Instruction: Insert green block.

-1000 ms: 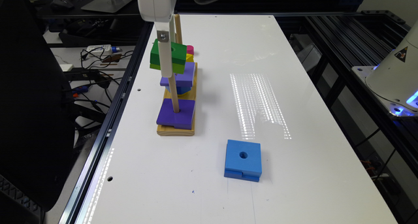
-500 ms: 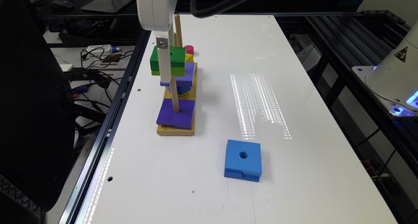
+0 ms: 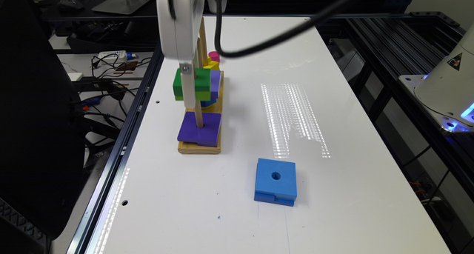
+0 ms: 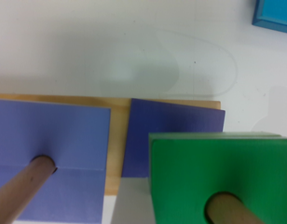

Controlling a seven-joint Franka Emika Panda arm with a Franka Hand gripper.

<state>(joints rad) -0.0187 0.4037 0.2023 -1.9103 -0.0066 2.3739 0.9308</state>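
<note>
Since a second ago the green block point(image 3: 192, 84) has come lower on the nearest wooden peg point(image 3: 199, 117), though it sits well above the purple block point(image 3: 200, 128) at that peg's foot. The gripper point(image 3: 188, 84) stands across the block's near face; whether its fingers grip it cannot be told. The wrist view adds the peg passing through the green block's point(image 4: 218, 177) centre hole, and a second purple block point(image 4: 50, 154) threaded on its own peg. At five o'clock from the wooden base point(image 3: 200, 147), well apart, lies the blue block point(image 3: 276, 181). The white table point(image 3: 333, 135) lies open toward three o'clock; its edge runs close at nine o'clock.
</note>
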